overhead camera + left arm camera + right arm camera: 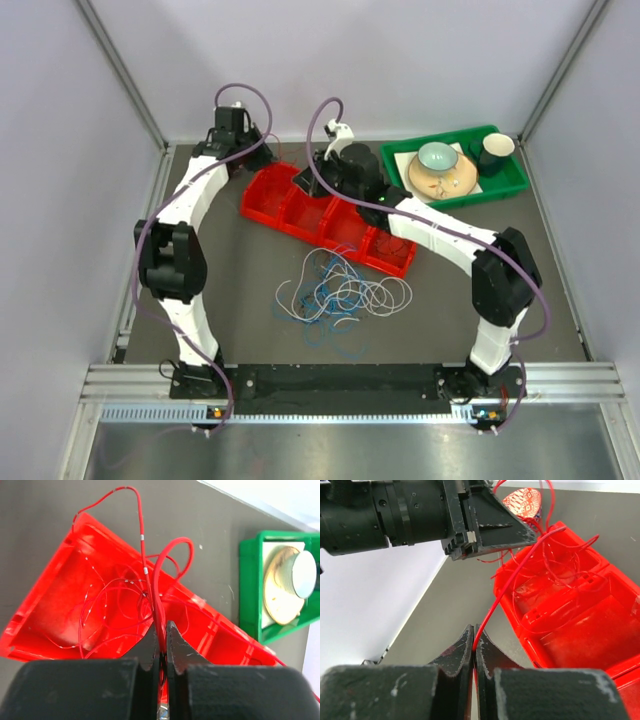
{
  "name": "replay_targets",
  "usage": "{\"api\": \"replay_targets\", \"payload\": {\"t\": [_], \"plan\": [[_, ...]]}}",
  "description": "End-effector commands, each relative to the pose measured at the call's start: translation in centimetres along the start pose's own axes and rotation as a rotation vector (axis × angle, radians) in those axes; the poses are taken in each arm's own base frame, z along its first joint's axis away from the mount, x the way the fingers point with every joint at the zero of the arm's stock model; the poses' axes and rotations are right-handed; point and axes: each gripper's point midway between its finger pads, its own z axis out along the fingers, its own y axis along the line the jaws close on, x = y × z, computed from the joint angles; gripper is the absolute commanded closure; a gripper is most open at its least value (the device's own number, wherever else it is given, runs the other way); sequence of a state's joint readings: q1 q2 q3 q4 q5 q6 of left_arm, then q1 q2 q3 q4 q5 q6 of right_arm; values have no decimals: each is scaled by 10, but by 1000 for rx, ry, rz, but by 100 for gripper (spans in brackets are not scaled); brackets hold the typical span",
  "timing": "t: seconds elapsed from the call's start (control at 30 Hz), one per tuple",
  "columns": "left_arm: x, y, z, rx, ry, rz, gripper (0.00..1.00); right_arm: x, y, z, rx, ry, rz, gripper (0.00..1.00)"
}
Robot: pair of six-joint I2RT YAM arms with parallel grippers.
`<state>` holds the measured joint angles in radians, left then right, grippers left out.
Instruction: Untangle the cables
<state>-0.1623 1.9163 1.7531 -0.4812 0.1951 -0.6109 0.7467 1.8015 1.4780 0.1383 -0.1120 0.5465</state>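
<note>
**Top view:** left claw (262, 158) and right claw (312, 182) sit close together over the far-left end of the red tray (272, 198). Jaw state is too small to read here. The main heap of cables (340, 290), white and blue, lies on the table well behind both claws, toward the arm bases, with nothing touching it.

**Left wrist:** the left claw (161, 630) is pinched closed on a red cable (159, 580). The cable runs straight ahead of the tips, then loops over. More thin red wires lie in the tray compartment ahead-left of the claw. A green tray (247, 585) is far off to its right.

**Right wrist:** the right claw (474, 632) is clamped closed on a red cable (507, 587). It climbs ahead-right toward the left claw (492, 530), which hangs above and ahead. It is likely the same strand, but I can't confirm that. The tray is to this claw's right.

**Step:** probably drawing one red strand out of the red bunch in the tray, two-handed.

**Next:** likely move the claws apart slowly to take up slack. Watch for neighbouring wires snagging and lifting with the strand, and let go only once it hangs free. The heap behind remains to sort.
</note>
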Motion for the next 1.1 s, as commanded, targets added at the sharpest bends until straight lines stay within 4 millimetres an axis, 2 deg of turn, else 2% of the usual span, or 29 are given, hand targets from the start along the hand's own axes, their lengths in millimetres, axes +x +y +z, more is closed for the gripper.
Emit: {"api": "replay_targets", "payload": {"t": [0.0,0.2,0.4,0.47,0.5,0.53,0.6,0.7,0.73,0.77,0.83,0.87,0.9,1.07], "plan": [[-12,9,2,16,-51,-46,100,-29,19,-14,-54,-72,-6,100],[1,23,32,-2,-5,-64,100,-33,19,-22,-45,-76,-8,100],[8,30,51,-21,16,-56,100,-41,20,-31,-35,-84,-24,100],[10,35,58,-36,24,-53,100,-45,21,-30,-37,-79,-28,100],[11,37,62,-41,28,-47,100,-39,15,-26,-22,-53,-24,100],[13,40,63,-51,34,-40,100,-42,17,-25,-32,-52,-26,100],[16,40,65,-55,39,-29,100,-37,13,-18,-25,-35,-15,100],[14,40,59,-79,29,-8,77,-40,14,-9,-34,-28,-12,100],[14,40,57,-89,24,6,55,-41,12,-3,-29,-24,-11,100],[12,39,54,-94,16,15,47,-42,12,-1,-29,-26,-9,100],[9,33,46,-83,8,30,42,-45,11,8,-28,-21,-5,100],[5,28,39,-73,-4,36,34,-45,10,11,-26,-18,-3,100],[5,27,37,-70,-5,39,33,-50,14,13,-39,-27,-2,100],[-10,15,14,-52,-49,64,21,-50,7,21,-29,-26,1,100]]}}
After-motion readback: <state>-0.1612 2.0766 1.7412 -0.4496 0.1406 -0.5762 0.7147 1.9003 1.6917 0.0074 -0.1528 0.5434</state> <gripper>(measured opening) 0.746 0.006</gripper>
